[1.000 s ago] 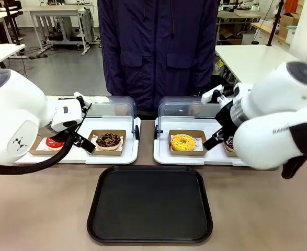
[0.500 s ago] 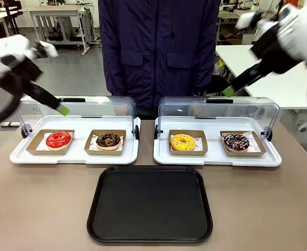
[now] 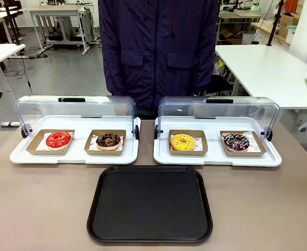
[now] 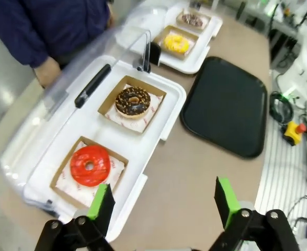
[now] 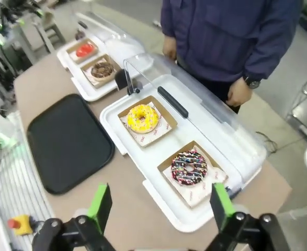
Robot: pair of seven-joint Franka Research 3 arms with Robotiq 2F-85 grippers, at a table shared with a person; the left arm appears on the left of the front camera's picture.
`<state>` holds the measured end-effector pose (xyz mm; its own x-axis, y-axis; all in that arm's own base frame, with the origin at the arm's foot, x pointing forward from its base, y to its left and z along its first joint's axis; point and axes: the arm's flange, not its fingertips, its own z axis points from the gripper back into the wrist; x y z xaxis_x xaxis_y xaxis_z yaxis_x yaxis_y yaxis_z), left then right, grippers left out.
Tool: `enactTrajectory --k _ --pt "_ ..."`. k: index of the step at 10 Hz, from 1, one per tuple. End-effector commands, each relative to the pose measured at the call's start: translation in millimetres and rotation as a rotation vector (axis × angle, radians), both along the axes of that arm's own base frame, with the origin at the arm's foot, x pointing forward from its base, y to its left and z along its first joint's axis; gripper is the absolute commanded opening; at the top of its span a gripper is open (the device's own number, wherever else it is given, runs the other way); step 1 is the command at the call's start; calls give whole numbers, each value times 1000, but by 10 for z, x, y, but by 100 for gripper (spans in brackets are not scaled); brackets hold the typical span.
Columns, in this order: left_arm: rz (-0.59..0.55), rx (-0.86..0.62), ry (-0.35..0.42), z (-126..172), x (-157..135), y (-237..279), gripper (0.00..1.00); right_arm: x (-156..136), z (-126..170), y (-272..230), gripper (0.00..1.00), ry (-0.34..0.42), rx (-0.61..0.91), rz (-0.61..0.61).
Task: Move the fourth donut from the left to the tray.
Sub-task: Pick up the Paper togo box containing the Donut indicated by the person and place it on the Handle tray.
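Workbenches fill the room behind the person (image 3: 158, 52), who stands at the far edge of the table (image 3: 38, 209). One hand (image 5: 240, 94) hangs at the person's side, clear of the goods, which seems to leave the work to the arms.

Two white trays (image 3: 216, 159) sit side by side along the far half of the table. Their clear lids (image 3: 218, 110) are swung back, so all four donuts are open to a reach from the robot's side. The fourth donut (image 3: 236, 141) is dark with pink and white sprinkles. It rests in its brown holder (image 3: 255, 151) at the right end of the right white tray, just beside the yellow donut (image 3: 183, 141). The holder's low card walls probably give the fingers something firm to close on, sparing the glaze.

The tray (image 3: 149, 204) lies bare on the near side, centred before the gap between the white trays. That makes it a short carry from either of them.

The left gripper (image 4: 163, 198) hangs high by the table's left end, well to the left of the red donut (image 4: 90, 165), its jaws spread wide and holding nothing. The right gripper (image 5: 160, 201) hangs high too, equally wide and holding nothing. The fourth donut lies almost straight ahead of it, so it looks the natural arm for the pick. No grasp has begun yet.
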<state>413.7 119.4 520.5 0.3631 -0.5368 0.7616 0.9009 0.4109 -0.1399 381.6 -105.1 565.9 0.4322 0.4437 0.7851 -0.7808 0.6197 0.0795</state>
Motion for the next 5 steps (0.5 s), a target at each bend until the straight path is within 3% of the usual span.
enactTrajectory --k 1,5 --pt "-17 -110 -40 -109 110 282 100 -1 -177 -334 100 -15 58 64" --pt "-32 -182 -167 -184 9 429 100 -49 -447 -694 100 -90 97 106"
